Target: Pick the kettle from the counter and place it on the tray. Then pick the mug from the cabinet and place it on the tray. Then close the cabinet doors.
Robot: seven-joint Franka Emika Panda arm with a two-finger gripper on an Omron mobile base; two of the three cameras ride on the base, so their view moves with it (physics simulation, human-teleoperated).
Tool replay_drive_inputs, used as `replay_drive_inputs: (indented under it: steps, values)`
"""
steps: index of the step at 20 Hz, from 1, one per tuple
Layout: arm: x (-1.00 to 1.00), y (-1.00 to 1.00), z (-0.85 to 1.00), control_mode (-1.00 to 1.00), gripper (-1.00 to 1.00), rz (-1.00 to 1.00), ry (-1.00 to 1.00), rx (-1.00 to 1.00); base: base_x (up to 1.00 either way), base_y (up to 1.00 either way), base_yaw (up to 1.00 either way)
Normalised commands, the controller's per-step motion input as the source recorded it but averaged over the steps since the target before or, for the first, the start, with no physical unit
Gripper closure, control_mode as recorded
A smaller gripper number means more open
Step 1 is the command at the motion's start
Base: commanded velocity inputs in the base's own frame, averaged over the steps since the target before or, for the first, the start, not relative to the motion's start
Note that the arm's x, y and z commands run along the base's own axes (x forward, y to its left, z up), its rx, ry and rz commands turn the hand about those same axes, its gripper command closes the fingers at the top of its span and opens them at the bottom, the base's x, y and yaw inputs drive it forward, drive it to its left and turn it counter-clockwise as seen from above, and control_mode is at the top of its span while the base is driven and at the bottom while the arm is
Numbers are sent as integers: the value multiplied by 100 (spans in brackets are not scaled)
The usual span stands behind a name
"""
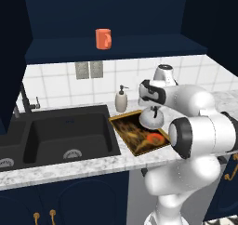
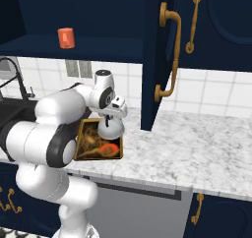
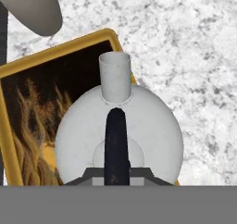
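The silver-grey kettle (image 1: 151, 119) (image 2: 109, 129) (image 3: 143, 126) is at the far right corner of the tray (image 1: 135, 136) (image 2: 89, 139) (image 3: 55, 50), partly overlapping its golden rim. Whether it rests on the tray or hangs just above it I cannot tell. My gripper (image 1: 153, 109) (image 2: 107, 118) (image 3: 116, 174) is shut on the kettle's black arched handle from above. The orange-red mug (image 1: 103, 38) (image 2: 66, 38) stands on the navy shelf of the cabinet (image 1: 116, 50). One cabinet door (image 2: 158, 60), with a curved brass handle, stands open to the right.
A cream soap bottle (image 1: 121, 100) stands just behind the tray. The black double sink (image 1: 65, 135) with its faucet (image 1: 25, 101) lies to the left. Speckled marble counter (image 2: 197, 148) stretches to the right of the tray.
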Motion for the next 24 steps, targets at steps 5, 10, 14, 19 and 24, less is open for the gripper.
replay_drive_inputs:
  steps: [5, 10, 14, 19, 24]
  values:
    - [23, 55, -8, -100, 100, 2, 0, 0, 0, 0, 0]
    - [40, 19, -21, -100, 100, 4, 0, 0, 0, 0, 0]
    - [39, 20, -20, -100, 100, 4, 1, 0, 0, 0, 0]
    - [43, 21, -18, -100, 100, 3, 1, 0, 0, 0, 0]
    - [45, 8, -21, -100, 100, 4, 1, 0, 0, 0, 0]
